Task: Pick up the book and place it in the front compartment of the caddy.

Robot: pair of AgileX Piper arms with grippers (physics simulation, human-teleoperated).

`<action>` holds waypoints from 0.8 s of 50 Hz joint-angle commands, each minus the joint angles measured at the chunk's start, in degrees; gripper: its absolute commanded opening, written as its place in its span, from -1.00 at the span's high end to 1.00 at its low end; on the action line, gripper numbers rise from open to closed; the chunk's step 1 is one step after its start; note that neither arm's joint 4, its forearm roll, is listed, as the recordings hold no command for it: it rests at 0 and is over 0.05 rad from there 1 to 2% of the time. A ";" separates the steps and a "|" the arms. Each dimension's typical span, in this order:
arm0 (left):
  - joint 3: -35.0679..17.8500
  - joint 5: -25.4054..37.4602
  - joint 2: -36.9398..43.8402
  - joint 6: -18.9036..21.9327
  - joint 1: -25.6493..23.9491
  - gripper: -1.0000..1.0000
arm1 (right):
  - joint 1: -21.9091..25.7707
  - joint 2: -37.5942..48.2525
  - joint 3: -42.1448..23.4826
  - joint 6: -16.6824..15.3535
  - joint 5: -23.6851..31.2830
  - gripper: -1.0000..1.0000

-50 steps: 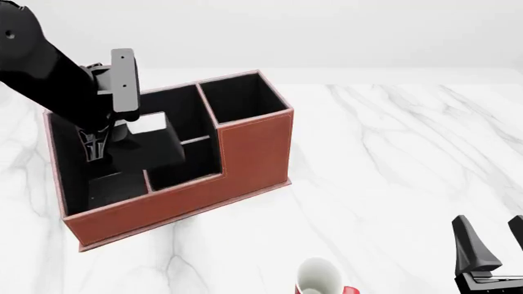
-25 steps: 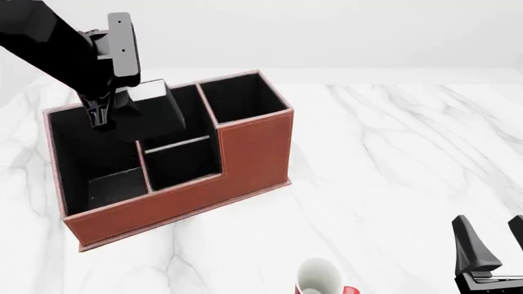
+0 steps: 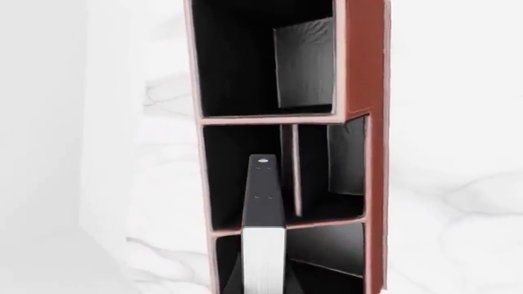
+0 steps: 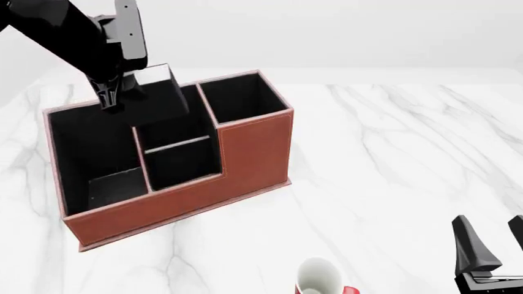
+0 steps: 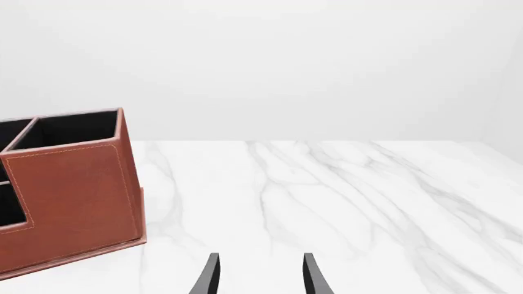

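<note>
My left gripper (image 4: 112, 98) is shut on the book (image 4: 159, 92), a thin black book with a white strip. It holds the book in the air above the back of the caddy (image 4: 245, 159)'s middle section. In the left wrist view the book (image 3: 263, 196) is edge-on over the taller middle pocket (image 3: 241, 165). The front compartment (image 4: 184, 162), low-walled and black-lined, is empty, and it shows beside the thin divider in the left wrist view (image 3: 342, 165). My right gripper (image 4: 490, 251) is open and empty near the table's front right, far from the caddy.
A white-and-red mug (image 4: 320, 278) stands at the front edge, left of my right gripper. The caddy's large end pocket (image 4: 94, 153) and tall right pocket (image 4: 241, 95) hold nothing. White marble table (image 4: 392, 153) stretches to the right of the caddy (image 5: 73, 190).
My left gripper has moved with the book, from over the left edge of the caddy's middle section to above its back rim. The right arm has not moved.
</note>
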 commanded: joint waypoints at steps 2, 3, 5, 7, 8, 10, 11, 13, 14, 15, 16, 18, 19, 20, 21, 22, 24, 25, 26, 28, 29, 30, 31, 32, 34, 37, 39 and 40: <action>-3.19 0.00 2.21 0.86 -0.03 1.00 | 0.00 -0.12 0.03 0.00 0.09 -1.00; -3.76 0.00 2.77 0.23 -0.73 1.00 | 0.00 -0.12 0.03 -0.01 0.09 -1.00; -3.76 0.00 2.77 0.59 -0.55 1.00 | 0.00 -0.11 0.03 -0.02 0.08 -1.00; -4.06 0.00 3.03 0.66 -0.50 1.00 | 0.01 -0.14 0.03 -0.01 0.10 -1.00; -4.24 0.00 3.16 0.71 -0.49 1.00 | 0.01 -0.10 0.03 0.00 0.08 -1.00; -4.53 0.00 3.47 0.68 -0.51 1.00 | 0.01 -0.10 0.03 -0.02 0.08 -1.00; -4.73 0.00 3.70 0.38 -0.74 1.00 | 0.01 -0.09 0.03 -0.01 0.07 -1.00; -4.70 0.00 3.82 0.87 -0.35 1.00 | 0.00 -0.12 0.03 -0.02 0.09 -1.00; -4.88 0.00 4.06 0.48 -0.72 1.00 | 0.00 -0.12 0.03 0.00 0.09 -1.00; -4.83 0.00 3.96 1.22 -0.06 1.00 | 0.00 -0.11 0.03 -0.01 0.08 -1.00; -5.03 0.00 4.22 0.86 -0.34 1.00 | 0.01 -0.13 0.03 0.01 0.09 -1.00; -5.31 0.00 4.58 0.68 -0.42 1.00 | 0.00 -0.12 0.03 -0.01 0.09 -1.00; -5.39 0.00 4.74 0.86 -0.27 1.00 | 0.00 -0.11 0.03 -0.01 0.09 -1.00; -5.31 0.00 4.73 1.26 0.16 1.00 | 0.01 -0.14 0.03 -0.01 0.10 -1.00; -5.32 0.00 4.84 1.31 0.21 1.00 | 0.00 -0.13 0.03 0.01 0.09 -1.00; -5.38 0.00 4.97 1.44 0.30 1.00 | 0.00 -0.10 0.03 -0.01 0.08 -1.00; -5.63 0.00 5.41 0.86 -0.25 1.00 | 0.01 -0.12 0.03 -0.01 0.09 -1.00; -5.69 0.00 5.55 1.02 -0.14 1.00 | 0.01 -0.10 0.03 0.00 0.08 -1.00; -5.67 0.00 5.76 0.71 -0.40 1.00 | 0.00 -0.11 0.03 -0.01 0.09 -1.00; -6.10 0.00 6.39 -0.25 -1.26 1.00 | 0.00 -0.12 0.03 0.00 0.09 -1.00; -6.01 0.00 6.13 0.76 -0.40 1.00 | 0.00 -0.09 0.03 0.00 0.07 -1.00; -5.92 0.00 6.08 1.05 -0.30 1.00 | 0.00 -0.14 0.03 0.01 0.10 -1.00; -6.16 0.00 6.48 0.23 -1.12 1.00 | 0.00 -0.12 0.03 0.00 0.09 -1.00; -6.28 0.00 6.65 0.11 -1.23 1.00 | 0.00 -0.13 0.03 -0.01 0.10 -1.00; -6.32 0.00 6.88 0.03 -1.29 1.00 | 0.00 -0.13 0.03 0.00 0.09 -1.00; -6.52 0.00 7.38 0.10 -1.06 1.00 | 0.01 -0.10 0.03 0.00 0.08 -1.00; -6.76 0.00 7.96 -0.89 -1.77 1.00 | 0.01 -0.11 0.03 -0.01 0.08 -1.00; -6.77 0.00 7.96 -0.89 -1.77 1.00 | 0.01 -0.11 0.03 -0.01 0.08 -1.00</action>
